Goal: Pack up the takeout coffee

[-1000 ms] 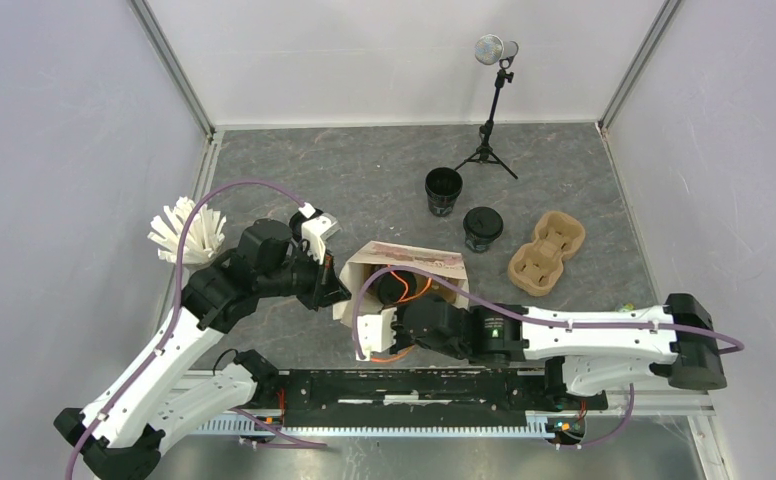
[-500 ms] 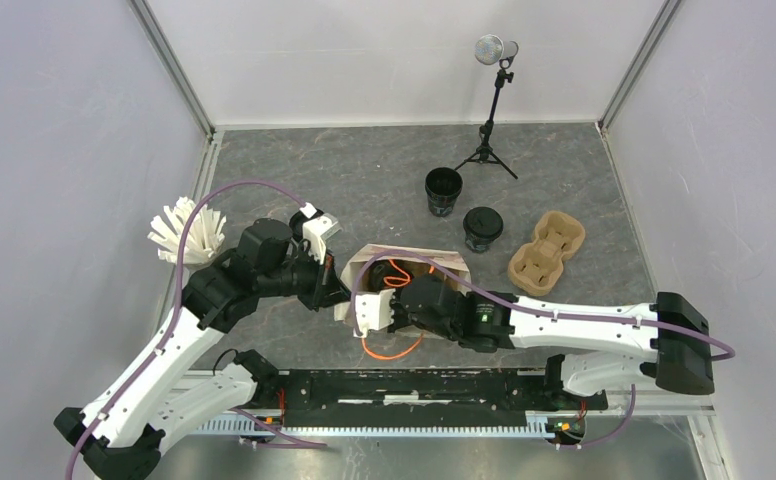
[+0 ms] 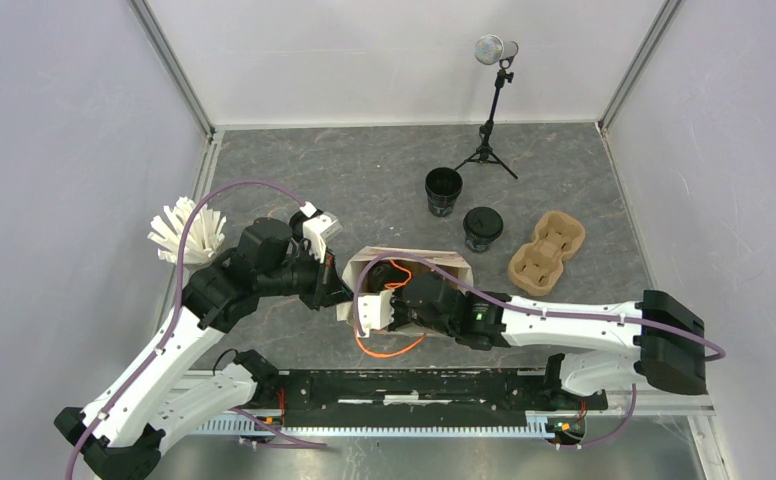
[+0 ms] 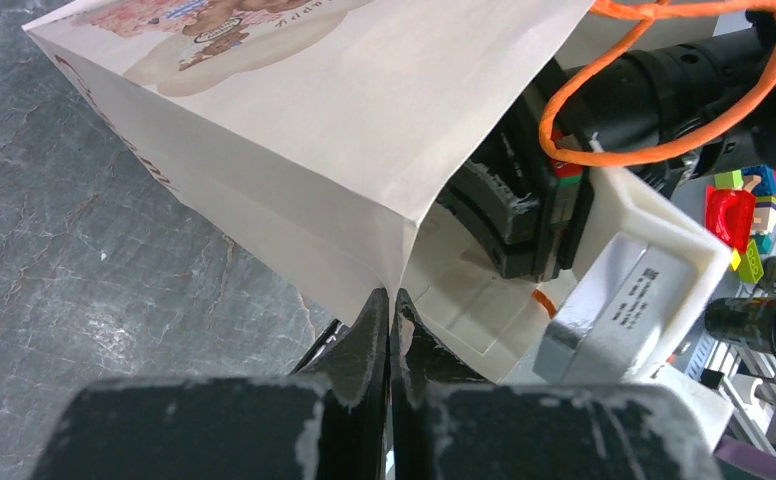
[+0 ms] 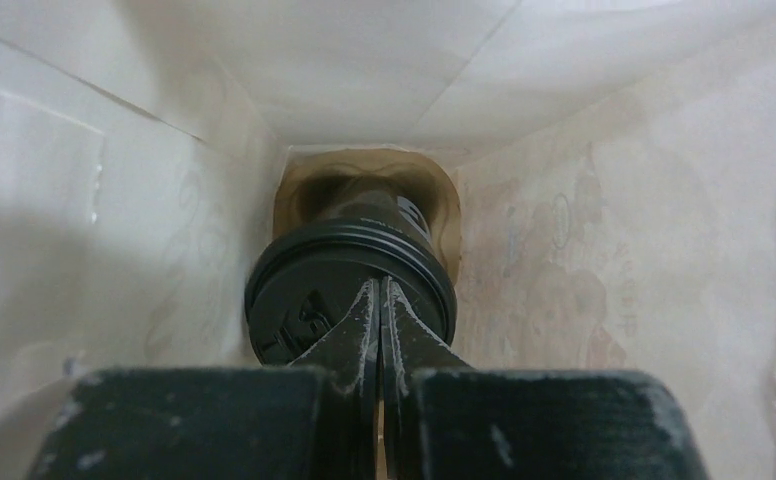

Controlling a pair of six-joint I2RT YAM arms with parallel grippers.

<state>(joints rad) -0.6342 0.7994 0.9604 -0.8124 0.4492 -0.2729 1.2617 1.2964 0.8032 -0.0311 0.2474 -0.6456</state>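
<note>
Top external: three cups [image 3: 443, 190] [image 3: 483, 228] [image 5: 304, 270]; left pincer [image 4: 391, 305] pinches bag [image 4: 344, 120], right pincer [image 5: 380, 290] pressed together.

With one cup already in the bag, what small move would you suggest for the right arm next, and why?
Probably move the right claw further down in the beige paper bag to press the cup into its holder. It is shut on nothing, tips at the round lid of the small black disposable cup inside, while the left claw pinches the bag's edge. Another lidded cup waits outside.

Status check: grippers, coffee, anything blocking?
Left gripper shut on paper bag rim. Right gripper shut inside bag, tips at lidded cup. Second lidded cup and lidless cup outside on table. Orange handle looped around right arm.
</note>
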